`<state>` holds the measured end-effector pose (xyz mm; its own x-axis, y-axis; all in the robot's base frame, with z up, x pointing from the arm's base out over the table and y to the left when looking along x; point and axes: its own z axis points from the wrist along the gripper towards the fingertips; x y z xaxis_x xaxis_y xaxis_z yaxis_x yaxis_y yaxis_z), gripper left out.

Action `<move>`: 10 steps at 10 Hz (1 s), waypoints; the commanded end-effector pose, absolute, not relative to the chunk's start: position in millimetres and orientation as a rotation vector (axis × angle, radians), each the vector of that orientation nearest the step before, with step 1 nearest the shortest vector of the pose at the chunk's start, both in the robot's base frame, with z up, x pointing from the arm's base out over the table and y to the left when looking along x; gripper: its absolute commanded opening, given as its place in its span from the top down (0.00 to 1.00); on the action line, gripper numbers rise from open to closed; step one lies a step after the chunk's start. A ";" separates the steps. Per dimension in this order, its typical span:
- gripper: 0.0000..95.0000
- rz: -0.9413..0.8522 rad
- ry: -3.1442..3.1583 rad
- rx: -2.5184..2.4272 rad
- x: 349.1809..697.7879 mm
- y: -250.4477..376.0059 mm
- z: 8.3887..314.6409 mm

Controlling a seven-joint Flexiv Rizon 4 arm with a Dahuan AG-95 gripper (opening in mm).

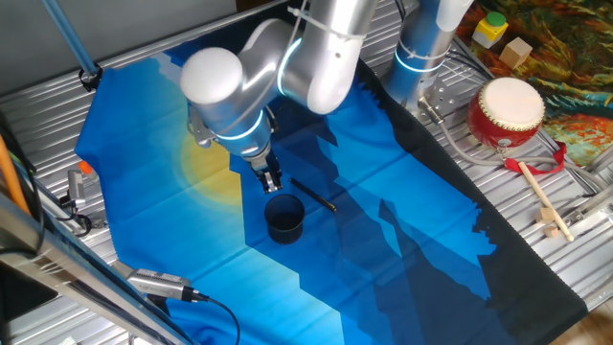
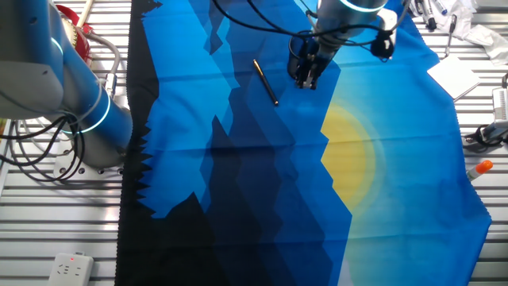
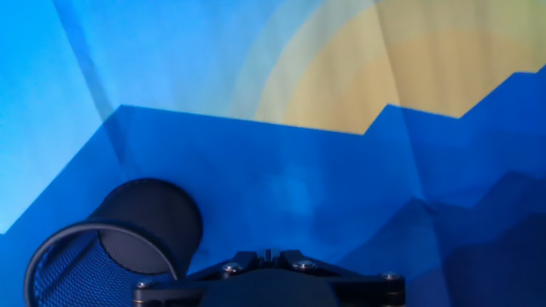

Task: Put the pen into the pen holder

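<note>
The pen is thin and black and lies flat on the blue cloth, just right of the gripper; it also shows in the other fixed view. The pen holder is a small dark mesh cup standing upright on the cloth, and it shows at the lower left of the hand view. My gripper hangs just above and behind the cup's rim, left of the pen, touching neither. Its jaws look closed together with nothing between them. In the other fixed view the gripper hides most of the cup.
A red drum with a white top and a wooden drumstick beside a red strap lie on the metal table at the right. A cable and plug lie at the front left. The arm's base stands beside the cloth.
</note>
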<state>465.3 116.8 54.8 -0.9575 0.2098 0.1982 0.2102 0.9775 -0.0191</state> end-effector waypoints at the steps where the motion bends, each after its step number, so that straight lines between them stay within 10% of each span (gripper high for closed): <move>1: 1.00 -0.010 -2.926 -0.296 464.6 118.3 53.0; 3: 0.60 -0.009 -2.927 -0.292 462.9 119.8 48.8; 10: 0.60 -0.042 -2.916 -0.367 439.7 114.6 34.6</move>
